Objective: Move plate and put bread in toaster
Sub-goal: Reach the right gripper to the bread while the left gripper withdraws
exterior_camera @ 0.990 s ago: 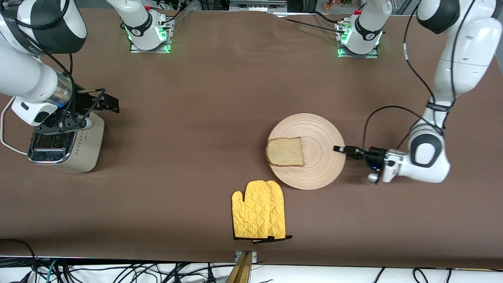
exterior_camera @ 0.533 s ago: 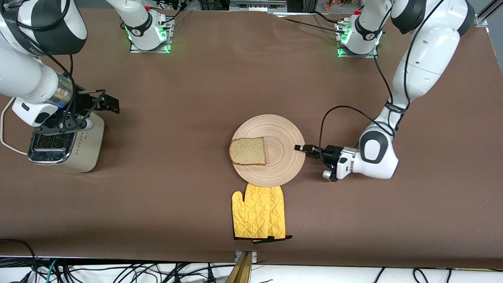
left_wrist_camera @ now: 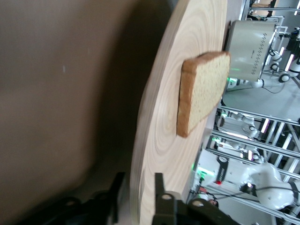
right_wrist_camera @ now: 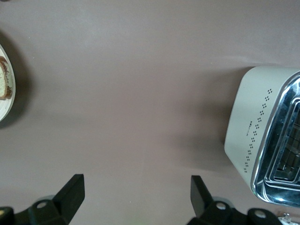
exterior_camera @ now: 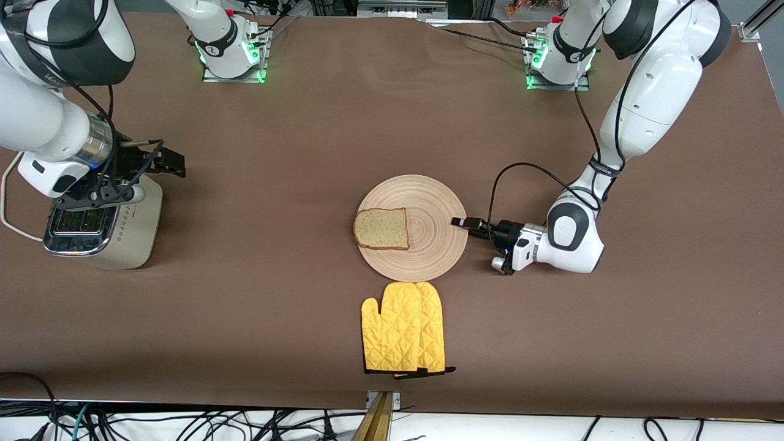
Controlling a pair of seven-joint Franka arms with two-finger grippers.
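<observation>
Round wooden plate [exterior_camera: 412,228] flat on the brown counter [exterior_camera: 306,122], just right of the front frame's centre, with the bread [exterior_camera: 381,228] lying on the plate's half toward the right arm's end, crust edge close to the rim. In the left wrist view, same bread [left_wrist_camera: 201,91] flat on the ringed plate [left_wrist_camera: 159,131], no tilt apparent. Left gripper [exterior_camera: 460,222] low at the plate's rim on the side toward the left arm's end, mid-right of the front frame; jaws opening at that rim, one finger [left_wrist_camera: 161,197] over the top face and the other under the edge, as seen in the left wrist view. Yellow oven mitt [exterior_camera: 404,326] nearer the front camera than the plate, lower centre of the frame, its fingertips just beside the plate's rim, touching or not cannot be told. Toaster [exterior_camera: 104,226] well apart from the plate at the right arm's end of the counter, left edge of the front frame, chrome slots facing up, white cord [exterior_camera: 9,202] trailing off toward the frame edge. Right gripper [exterior_camera: 160,159] over the toaster's edge and the counter beside it, upper left of the frame, waiting; jaws spread wide and holding nothing, both fingers [right_wrist_camera: 70,192] bare in the right wrist view, with the toaster [right_wrist_camera: 267,140] at that frame's right and a sliver of plate [right_wrist_camera: 5,89] at its left edge.
</observation>
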